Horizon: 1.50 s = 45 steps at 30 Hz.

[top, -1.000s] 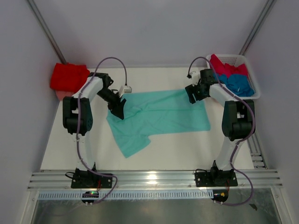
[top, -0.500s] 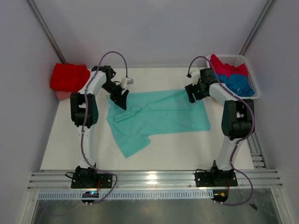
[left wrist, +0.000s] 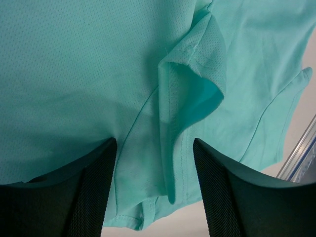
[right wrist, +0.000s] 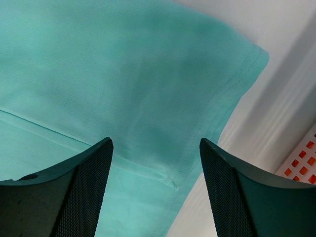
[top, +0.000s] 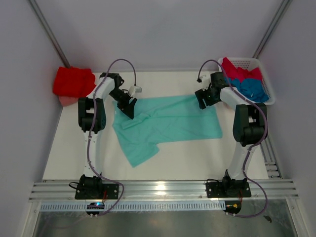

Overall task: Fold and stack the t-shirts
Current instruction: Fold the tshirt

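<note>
A mint-teal t-shirt [top: 168,123] lies spread on the white table, one sleeve flopping toward the front left. My left gripper [top: 129,109] is open over its far left corner, where a rumpled sleeve fold [left wrist: 190,98] lies between the jaws. My right gripper [top: 202,101] is open over the shirt's far right corner, with the hem [right wrist: 232,94] between the jaws. A bright red t-shirt [top: 73,81] lies folded at the far left. Blue [top: 254,89] and crimson-pink [top: 239,71] t-shirts lie crumpled in the basket.
A white slatted basket [top: 264,74] stands at the far right corner, close to my right arm. Its orange-backed slats show in the right wrist view [right wrist: 303,158]. Grey walls enclose the table. A metal rail [top: 163,190] runs along the near edge.
My left gripper has come down and edged slightly back, still over the shirt's far left corner. My right gripper has barely moved. The shirt lies as before.
</note>
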Motion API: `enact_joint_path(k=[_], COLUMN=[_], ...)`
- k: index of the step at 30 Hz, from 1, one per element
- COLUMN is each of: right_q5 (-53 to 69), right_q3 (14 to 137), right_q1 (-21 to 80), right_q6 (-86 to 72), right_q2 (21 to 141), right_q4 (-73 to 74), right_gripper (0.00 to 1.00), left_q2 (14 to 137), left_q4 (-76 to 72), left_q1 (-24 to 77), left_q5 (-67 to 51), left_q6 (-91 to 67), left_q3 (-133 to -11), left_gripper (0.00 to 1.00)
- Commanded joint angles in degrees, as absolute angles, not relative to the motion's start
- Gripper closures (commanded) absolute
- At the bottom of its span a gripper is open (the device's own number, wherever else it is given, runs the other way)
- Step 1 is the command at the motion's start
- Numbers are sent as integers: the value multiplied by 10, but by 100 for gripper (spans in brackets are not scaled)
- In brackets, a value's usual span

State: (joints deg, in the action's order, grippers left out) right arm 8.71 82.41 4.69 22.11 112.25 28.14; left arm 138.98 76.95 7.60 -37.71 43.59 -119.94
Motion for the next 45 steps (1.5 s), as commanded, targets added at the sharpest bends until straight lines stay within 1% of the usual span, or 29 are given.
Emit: enact_joint_path(k=[1,6,11,22,28,33,37,38,45], right_q5=[91,93,90,94,94,93,93,93,92], right_q3=[853,858,865,868,876,881,879,879,881], right_q1=[46,47,47,47,47,47,47,47,47], right_q6=[214,213,214,213,214,217,218,219,220], right_q2=[1128,1132,1136,1151,1156,1157,1153,1152,1150], right_q4=[280,283,286,291,293,296,296,296,298], right_gripper=[25,25,25,25,25,25,25,25,25], left_q2=[1353,1346,1346,1320,1289,1272,1266,1263,1240], left_q4=[815,856,931,952,951,952,952,952,952], left_q1=[80,85,95,114,141,157,164,165,169], left_q5=[-374,-383,-401,-408,-382,-365,-346,-338,-330], left_q6=[463,492,544,555,565,570,573,574,583], left_q3=[-1181,-1172,-1172,-1172,-1136,-1131,-1134,-1133,-1141], left_gripper=[34,34,35,36,36,36,41,43,49])
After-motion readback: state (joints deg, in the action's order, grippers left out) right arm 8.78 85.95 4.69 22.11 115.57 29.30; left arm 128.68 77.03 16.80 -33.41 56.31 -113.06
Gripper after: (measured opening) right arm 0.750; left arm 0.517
